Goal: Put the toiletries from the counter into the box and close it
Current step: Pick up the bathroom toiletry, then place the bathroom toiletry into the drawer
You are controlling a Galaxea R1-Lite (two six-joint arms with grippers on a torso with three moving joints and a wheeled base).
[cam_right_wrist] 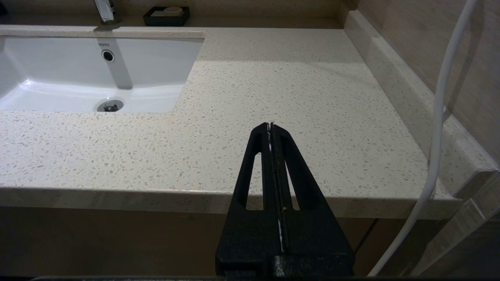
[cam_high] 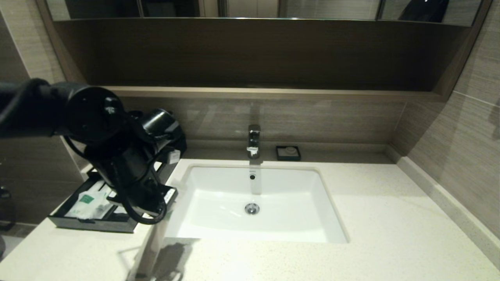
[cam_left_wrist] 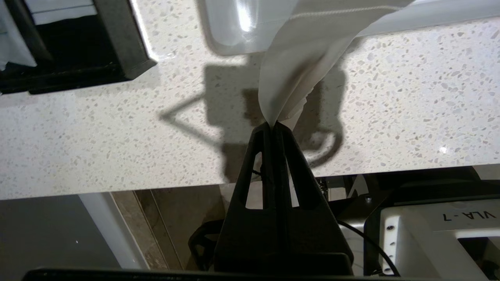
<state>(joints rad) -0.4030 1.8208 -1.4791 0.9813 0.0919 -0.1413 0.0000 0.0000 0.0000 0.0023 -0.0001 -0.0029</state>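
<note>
Left gripper [cam_left_wrist: 273, 124] pinched shut on a pale, limp plastic sachet [cam_left_wrist: 297, 58] above the counter's front-left edge — lifted clear, likely bound for the open black box [cam_high: 93, 222] at the left edge — right gripper [cam_right_wrist: 270, 125] closed, empty, parked front-right.

- The left arm [cam_high: 117, 156] hangs over the black box [cam_high: 93, 224], blocking most of the way in from above.
- The left gripper [cam_left_wrist: 273, 127], pinched on a pale packet [cam_left_wrist: 297, 70], is above bare counter [cam_left_wrist: 97, 136] just beside the box's corner.
- The sink [cam_high: 254, 203] opens right next to the box.
- The faucet [cam_high: 254, 140] and soap dish [cam_high: 288, 153] stand at the back wall.
- The right gripper [cam_right_wrist: 270, 127], fingers together, sits at the counter's front edge with bare stone ahead.
- A white cable [cam_right_wrist: 441, 117] hangs near the side wall.
</note>
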